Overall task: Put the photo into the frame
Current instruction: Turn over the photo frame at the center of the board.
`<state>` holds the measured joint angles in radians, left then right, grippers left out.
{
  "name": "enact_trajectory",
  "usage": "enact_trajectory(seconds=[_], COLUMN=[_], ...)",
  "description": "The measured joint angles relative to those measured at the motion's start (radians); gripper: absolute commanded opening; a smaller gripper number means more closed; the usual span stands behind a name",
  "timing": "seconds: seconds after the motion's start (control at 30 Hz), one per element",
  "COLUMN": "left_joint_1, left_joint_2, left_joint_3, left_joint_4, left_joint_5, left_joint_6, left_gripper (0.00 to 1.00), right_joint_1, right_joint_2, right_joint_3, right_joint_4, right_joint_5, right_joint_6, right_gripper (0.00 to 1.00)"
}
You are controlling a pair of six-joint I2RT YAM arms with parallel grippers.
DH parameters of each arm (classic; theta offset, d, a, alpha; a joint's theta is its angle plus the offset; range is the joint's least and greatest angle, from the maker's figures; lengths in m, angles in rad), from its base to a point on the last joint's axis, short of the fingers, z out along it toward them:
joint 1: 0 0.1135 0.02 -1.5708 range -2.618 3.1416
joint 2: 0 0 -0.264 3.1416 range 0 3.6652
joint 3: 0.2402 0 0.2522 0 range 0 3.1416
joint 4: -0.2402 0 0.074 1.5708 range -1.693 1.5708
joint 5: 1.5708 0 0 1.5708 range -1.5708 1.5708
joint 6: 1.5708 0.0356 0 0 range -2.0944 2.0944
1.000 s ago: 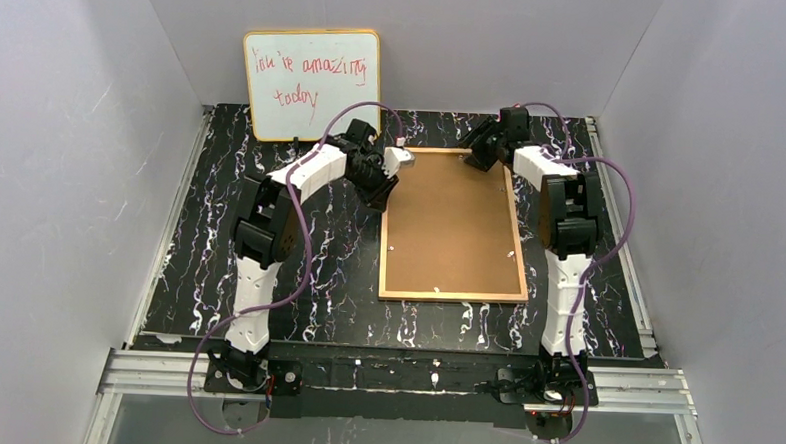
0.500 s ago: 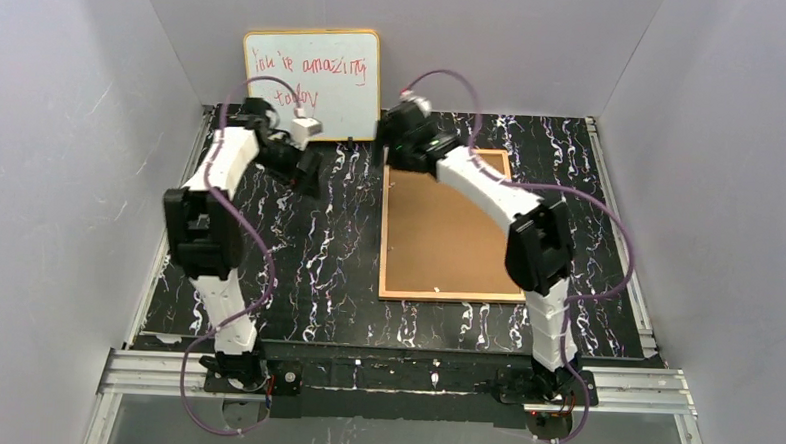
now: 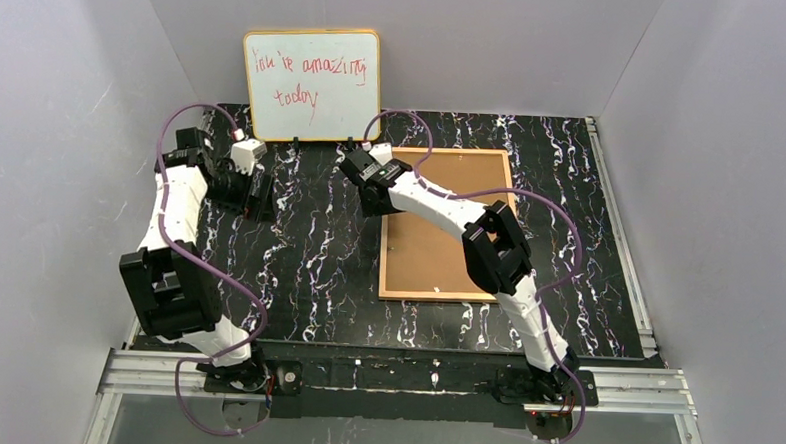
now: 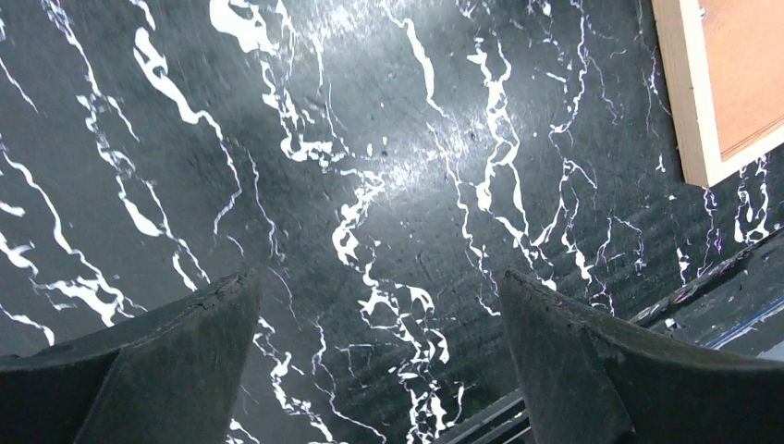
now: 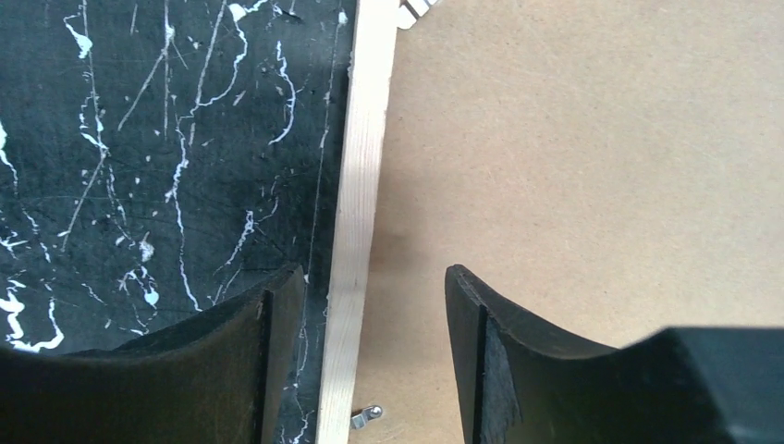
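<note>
The frame (image 3: 422, 268) lies flat right of the table's middle, brown fibreboard back up, golden-wood rim around it. My right gripper (image 3: 375, 199) hovers over its left rim near the middle. In the right wrist view the right gripper (image 5: 374, 273) is open and straddles the wooden rim (image 5: 356, 185) without touching it; one finger is over the table, the other over the back (image 5: 573, 139). My left gripper (image 3: 252, 198) hangs open over bare table at the far left, with nothing between its fingers (image 4: 379, 275). The frame's corner (image 4: 721, 83) shows in the left wrist view. The photo is out of view.
A yellow-rimmed whiteboard (image 3: 312, 83) with red handwriting leans on the back wall. A small metal clip (image 5: 368, 415) sits on the frame's back just inside the rim. Grey walls close in the black marbled table (image 3: 327, 269) on three sides.
My left arm swung away from the frame's far left corner to the table's left side and its gripper opened. My right arm crossed from the frame's far right corner to its left rim.
</note>
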<state>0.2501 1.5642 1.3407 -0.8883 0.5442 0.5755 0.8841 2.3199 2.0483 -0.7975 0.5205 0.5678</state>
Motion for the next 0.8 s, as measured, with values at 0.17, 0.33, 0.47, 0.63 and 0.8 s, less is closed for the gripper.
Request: enact_trajectory(seconds=[0.17,0.33,0.47,0.63,0.8], left_joint_1=[0.023,0.029,0.03,0.034,0.035], left_joint_2=[-0.039,-0.04,-0.037,-0.035,-0.031], left_joint_3=[-0.068,-0.115,-0.125,-0.124,-0.124], left_joint_4=[0.009,0.021,0.023,0.026,0.029], left_joint_5=[-0.018,-0.037,-0.059,-0.071,-0.073], left_joint_6=[-0.033,-0.05,-0.05,-0.053,-0.061], left_gripper=[0.98,0.98,0.98,0.98,0.98], right_joint_1=[0.02,0.039,0.051,0.052,0.051], right_joint_2=[0.003,0.029,0.069,0.076,0.09], right_joint_3=[0.0,0.0,0.004,0.016,0.05], right_joint_4=[-0.01,-0.005,-0.007,-0.021,-0.051], right_joint_5=[0.044,0.05,0.062,0.076,0.08], right_joint_6=[-0.001,0.0,-0.005,-0.008,0.019], right_gripper=[0.55,0.48,0.43,0.25,0.04])
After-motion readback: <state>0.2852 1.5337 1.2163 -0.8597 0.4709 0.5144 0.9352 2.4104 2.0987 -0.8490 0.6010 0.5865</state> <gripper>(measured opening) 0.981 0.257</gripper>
